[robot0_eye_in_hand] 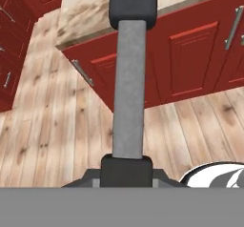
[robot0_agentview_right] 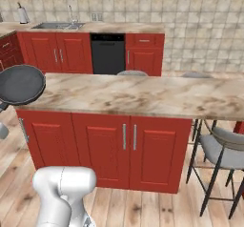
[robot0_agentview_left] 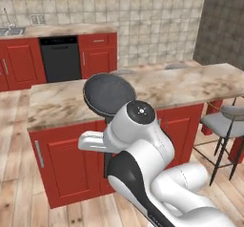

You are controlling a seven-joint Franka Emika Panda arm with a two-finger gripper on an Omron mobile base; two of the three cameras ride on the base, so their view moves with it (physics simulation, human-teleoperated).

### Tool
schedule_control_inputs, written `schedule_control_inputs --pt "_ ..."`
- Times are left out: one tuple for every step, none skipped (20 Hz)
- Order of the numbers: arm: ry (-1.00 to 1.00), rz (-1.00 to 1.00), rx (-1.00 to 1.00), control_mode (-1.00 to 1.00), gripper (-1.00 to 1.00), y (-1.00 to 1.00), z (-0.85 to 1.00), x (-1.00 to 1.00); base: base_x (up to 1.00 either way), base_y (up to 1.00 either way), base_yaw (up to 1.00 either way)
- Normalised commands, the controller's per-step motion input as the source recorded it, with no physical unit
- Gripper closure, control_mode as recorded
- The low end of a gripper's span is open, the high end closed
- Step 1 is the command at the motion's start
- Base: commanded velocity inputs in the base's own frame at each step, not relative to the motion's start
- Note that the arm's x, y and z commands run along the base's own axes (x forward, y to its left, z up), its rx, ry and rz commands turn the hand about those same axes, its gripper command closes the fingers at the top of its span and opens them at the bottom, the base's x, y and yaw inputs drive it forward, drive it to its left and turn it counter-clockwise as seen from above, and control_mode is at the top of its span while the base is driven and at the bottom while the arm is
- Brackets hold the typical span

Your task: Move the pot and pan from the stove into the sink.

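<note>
Pan [robot0_agentview_left: 108, 94] is up in the air, carried in front of the marble-topped island [robot0_agentview_left: 190, 85] with red cabinet doors, its round dark bowl hanging over the island's near-left corner. In the hand view the gripper [robot0_eye_in_hand: 127, 171] is clenched on the pan's long grey handle [robot0_eye_in_hand: 128, 90], which runs straight away from the fingers. Way behind the island, the sink [robot0_agentview_right: 57, 25] sits in the back counter, left of a black dishwasher [robot0_agentview_right: 107, 53]. Grey stools [robot0_agentview_right: 224, 149] stand at the island's right end.
</note>
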Motion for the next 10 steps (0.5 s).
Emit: schedule_control_inputs --pt "0.00 0.00 0.00 1.00 1.00 0.00 0.00 0.00 -0.03 1.00 0.05" --pt "0.00 0.00 0.00 1.00 1.00 0.00 0.00 0.00 -0.03 1.00 0.05" --pt "0.00 0.00 0.00 1.00 1.00 0.00 0.00 0.00 -0.03 1.00 0.05" --pt "0.00 0.00 0.00 1.00 1.00 0.00 0.00 0.00 -0.02 1.00 0.05" --pt "0.00 0.00 0.00 1.00 1.00 0.00 0.00 0.00 -0.01 1.00 0.05" --pt "0.00 0.00 0.00 1.00 1.00 0.00 0.00 0.00 -0.01 1.00 0.05" --pt "0.00 0.00 0.00 1.00 1.00 0.00 0.00 0.00 -0.01 1.00 0.05" --pt "0.00 0.00 0.00 1.00 1.00 0.00 0.00 0.00 -0.02 1.00 0.05" --pt "0.00 0.00 0.00 1.00 1.00 0.00 0.00 0.00 -0.01 1.00 0.05" --pt "0.00 0.00 0.00 1.00 1.00 0.00 0.00 0.00 -0.01 1.00 0.05"
